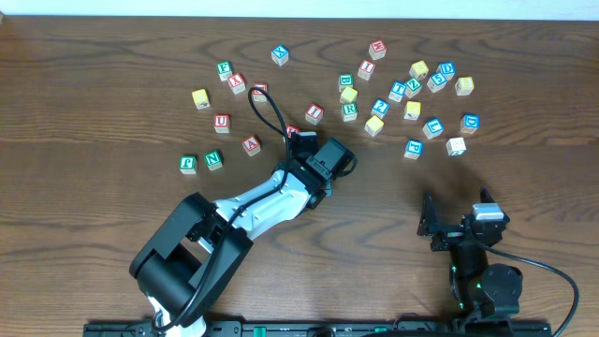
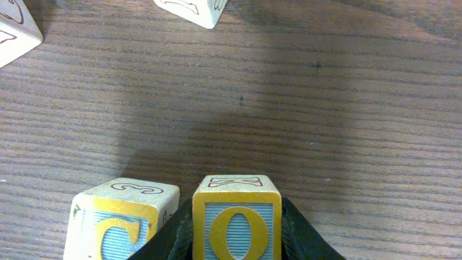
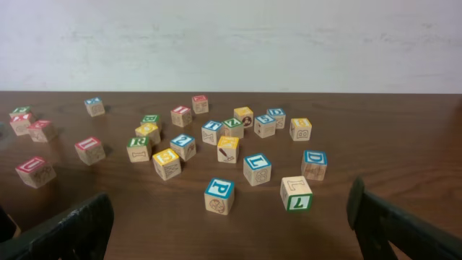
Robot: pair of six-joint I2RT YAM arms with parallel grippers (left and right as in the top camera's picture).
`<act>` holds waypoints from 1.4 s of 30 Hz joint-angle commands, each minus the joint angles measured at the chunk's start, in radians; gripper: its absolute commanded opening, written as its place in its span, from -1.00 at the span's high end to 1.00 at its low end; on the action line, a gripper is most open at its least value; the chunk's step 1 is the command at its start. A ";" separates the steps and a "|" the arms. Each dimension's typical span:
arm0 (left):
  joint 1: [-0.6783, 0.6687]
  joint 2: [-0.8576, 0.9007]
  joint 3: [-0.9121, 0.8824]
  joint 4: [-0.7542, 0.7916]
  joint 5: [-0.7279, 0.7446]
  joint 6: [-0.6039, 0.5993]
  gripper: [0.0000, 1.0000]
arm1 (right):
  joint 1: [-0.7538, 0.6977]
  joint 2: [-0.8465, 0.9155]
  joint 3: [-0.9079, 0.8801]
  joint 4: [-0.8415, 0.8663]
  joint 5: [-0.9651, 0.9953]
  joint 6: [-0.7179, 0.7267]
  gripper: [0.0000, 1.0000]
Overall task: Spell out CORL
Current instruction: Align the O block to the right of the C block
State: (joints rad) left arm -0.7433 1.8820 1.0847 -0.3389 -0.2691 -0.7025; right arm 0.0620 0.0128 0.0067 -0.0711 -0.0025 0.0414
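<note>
In the left wrist view my left gripper (image 2: 236, 235) is shut on a block with a yellow O face (image 2: 236, 220). It rests on the wood table right beside a matching C block (image 2: 119, 220) on its left. In the overhead view the left gripper (image 1: 326, 161) sits mid-table and hides both blocks. A green R block (image 1: 349, 110) lies in the scattered group behind it. A green-edged L block (image 3: 296, 193) lies in front of my right gripper (image 3: 231, 231), which is open and empty near the front right (image 1: 459, 221).
Several letter blocks lie scattered at the back right (image 1: 416, 94) and back left (image 1: 220, 122). A blue P block (image 3: 219, 196) sits close ahead of the right gripper. A black cable (image 1: 271, 117) loops over the left arm.
</note>
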 commanded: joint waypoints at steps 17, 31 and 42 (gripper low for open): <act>0.000 0.003 -0.023 0.005 -0.006 0.021 0.24 | -0.007 -0.004 -0.001 -0.004 0.008 0.006 -0.99; 0.000 0.003 -0.023 0.006 -0.011 0.033 0.23 | -0.007 -0.004 -0.001 -0.004 0.008 0.006 -0.99; 0.000 0.003 -0.022 0.010 -0.010 0.036 0.22 | -0.007 -0.004 -0.001 -0.004 0.008 0.006 -0.99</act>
State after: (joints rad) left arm -0.7433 1.8820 1.0702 -0.3321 -0.2680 -0.6769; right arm 0.0620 0.0128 0.0067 -0.0711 -0.0021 0.0414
